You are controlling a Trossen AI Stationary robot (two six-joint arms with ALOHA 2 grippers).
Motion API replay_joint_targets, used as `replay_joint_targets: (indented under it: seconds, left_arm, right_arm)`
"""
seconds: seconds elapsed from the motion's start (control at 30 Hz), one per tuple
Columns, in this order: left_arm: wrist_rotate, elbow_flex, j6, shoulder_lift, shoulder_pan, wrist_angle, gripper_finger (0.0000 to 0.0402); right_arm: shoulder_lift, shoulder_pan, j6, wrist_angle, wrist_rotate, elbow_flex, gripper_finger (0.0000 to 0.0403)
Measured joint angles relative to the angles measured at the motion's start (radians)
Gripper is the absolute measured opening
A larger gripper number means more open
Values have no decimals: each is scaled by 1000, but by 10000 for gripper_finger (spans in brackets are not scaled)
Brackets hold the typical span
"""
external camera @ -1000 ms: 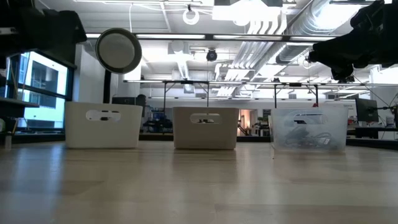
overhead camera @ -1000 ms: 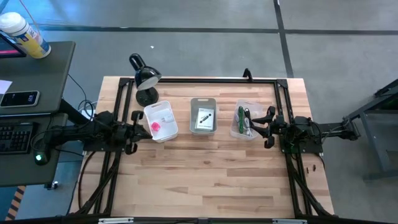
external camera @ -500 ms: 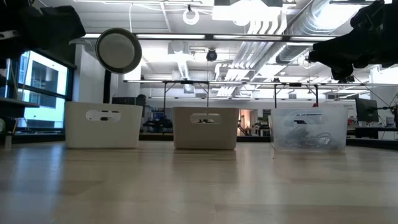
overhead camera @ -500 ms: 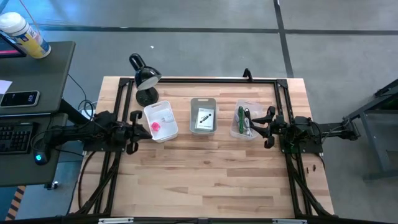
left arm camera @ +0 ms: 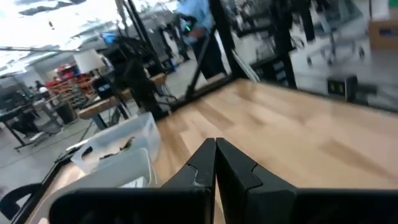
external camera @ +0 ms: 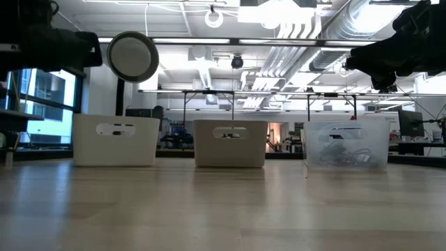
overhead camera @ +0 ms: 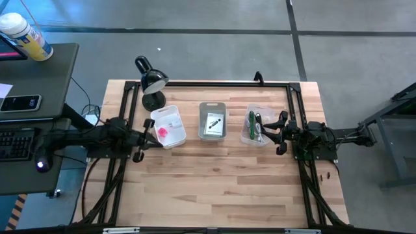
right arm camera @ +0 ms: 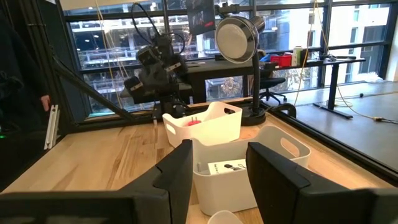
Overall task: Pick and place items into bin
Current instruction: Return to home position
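Three bins stand in a row on the far half of the table. The white bin (overhead camera: 168, 127) holds a pink cube (overhead camera: 162, 132). A white packet with a dark part (overhead camera: 214, 122) lies in the grey bin (overhead camera: 212, 110). The clear bin (overhead camera: 255, 125) holds green and dark cords (overhead camera: 252, 123). My left gripper (overhead camera: 149, 134) is shut and level, just left of the white bin, with nothing in it (left arm camera: 216, 155). My right gripper (overhead camera: 268, 134) stands open and level at the clear bin's right side, its fingers (right arm camera: 180, 168) holding nothing.
A black desk lamp (overhead camera: 151, 81) stands behind the white bin. A black frame (overhead camera: 214, 83) runs along the table's far edge and both sides. Bare wooden tabletop (overhead camera: 214, 182) lies in front of the bins. A side desk with a keyboard (overhead camera: 16, 140) stands at left.
My left gripper has rolled a little about its wrist and dipped slightly beside the white bin, staying shut. The bins and their contents have not moved.
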Motion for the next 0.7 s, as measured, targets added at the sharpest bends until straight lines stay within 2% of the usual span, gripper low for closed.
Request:
replay_joint_targets:
  seconds: [0.2,0.33,0.37,0.4,0.5,0.63,0.7]
  left_arm:
    - [32,0,79,138,0,27,1]
    - [274,0,171,159,-30,297,1]
    - [286,0,166,156,-43,367,1]
    - [243,1,127,156,-52,413,1]
    - [10,5,-36,158,-85,416,1]
    - [10,13,-3,158,-178,410,1]
    - [-32,13,29,158,-236,358,1]
  right_arm:
    - [0,0,0,0,0,0,140]
    - [0,0,0,0,0,0,140]
    - [0,0,0,0,0,0,140]
    - [0,0,0,0,0,0,140]
    - [0,0,0,0,0,0,140]
    - [0,0,0,-1,0,0,140]
    - [0,0,0,-1,0,0,140]
